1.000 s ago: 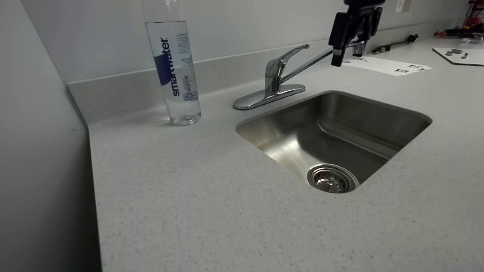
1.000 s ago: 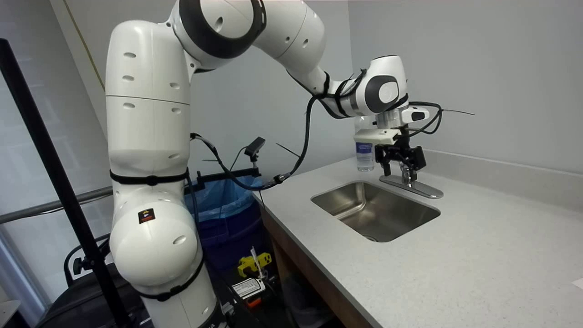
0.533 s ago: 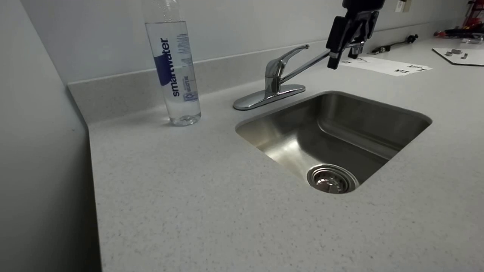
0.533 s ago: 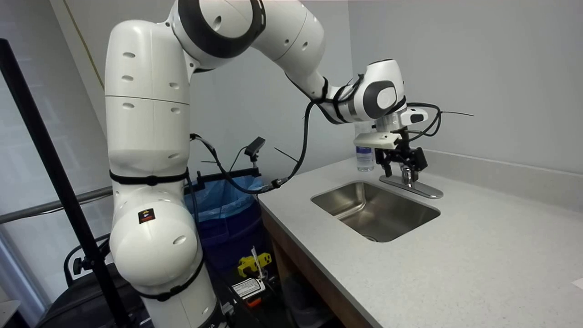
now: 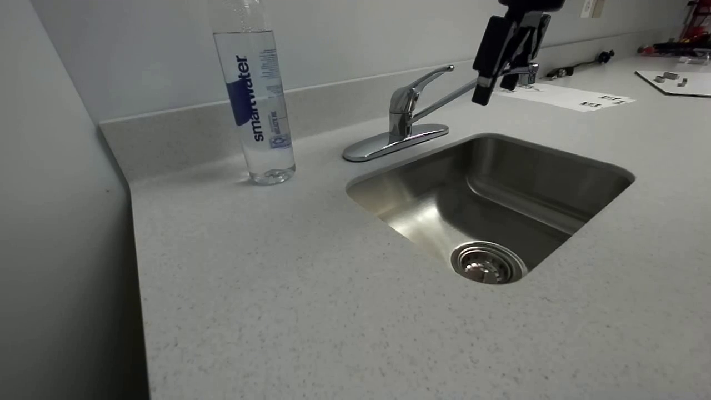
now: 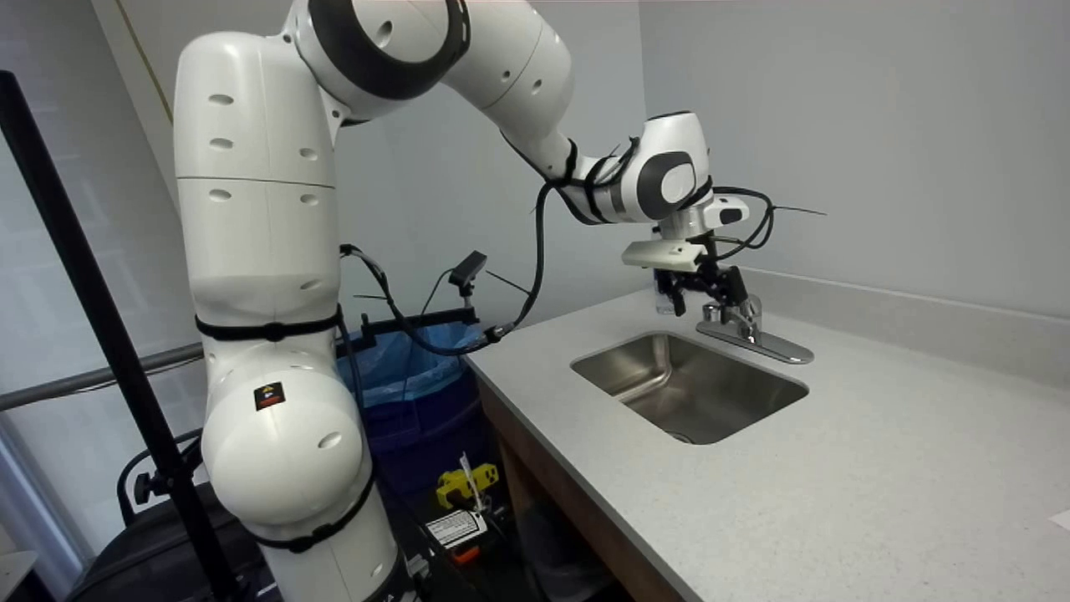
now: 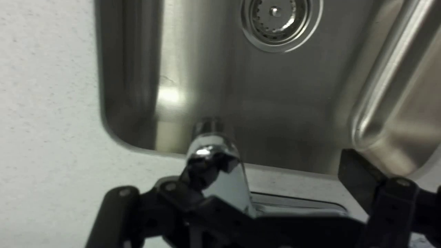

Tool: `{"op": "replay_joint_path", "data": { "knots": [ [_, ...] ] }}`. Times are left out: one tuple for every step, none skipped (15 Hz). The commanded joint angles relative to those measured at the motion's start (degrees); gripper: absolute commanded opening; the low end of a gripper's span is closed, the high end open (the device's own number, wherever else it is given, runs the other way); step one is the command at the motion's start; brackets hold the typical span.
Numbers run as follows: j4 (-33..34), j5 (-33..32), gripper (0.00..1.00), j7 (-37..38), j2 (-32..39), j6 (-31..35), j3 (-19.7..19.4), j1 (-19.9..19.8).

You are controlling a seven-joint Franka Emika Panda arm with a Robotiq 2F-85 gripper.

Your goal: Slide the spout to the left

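We find the gripper [image 7: 274, 165] spread wide, one finger at the spout [image 5: 444, 101], contact unconfirmed. We judge this suits pushing, not grasping.

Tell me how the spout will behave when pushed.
The spout looks like straight, shiny metal, so it should barely flex. Joined at one end to the faucet body, it probably pivots there. Its polished surface may be slippery.
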Motion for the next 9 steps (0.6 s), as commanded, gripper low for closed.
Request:
{"op": "replay_joint_path", "data": {
  "knots": [
    [-1.72, 4.17, 1.00, -2.13, -1.92, 4.01, 3.45, 1.61],
    [-1.65, 4.45, 1.00, -2.08, -1.73, 4.64, 4.21, 1.93],
    [-1.53, 4.50, 1.00, -1.91, -1.50, 4.90, 4.82, 2.28],
    [-1.42, 4.65, 1.00, -1.80, -1.19, 5.24, 5.41, 2.67],
    [-1.38, 4.51, 1.00, -1.61, -0.98, 5.79, 5.89, 3.10],
    [-1.35, 4.15, 1.00, -1.28, -0.66, 6.56, 6.33, 3.62],
    [-1.20, 3.98, 1.00, -1.09, -0.22, 7.38, 6.72, 4.07],
    [-0.97, 3.76, 1.00, -0.71, 0.29, 8.09, 7.04, 4.60],
    [-0.80, 3.72, 1.00, -0.64, 0.65, 8.67, 7.33, 5.01]
  ]
}}
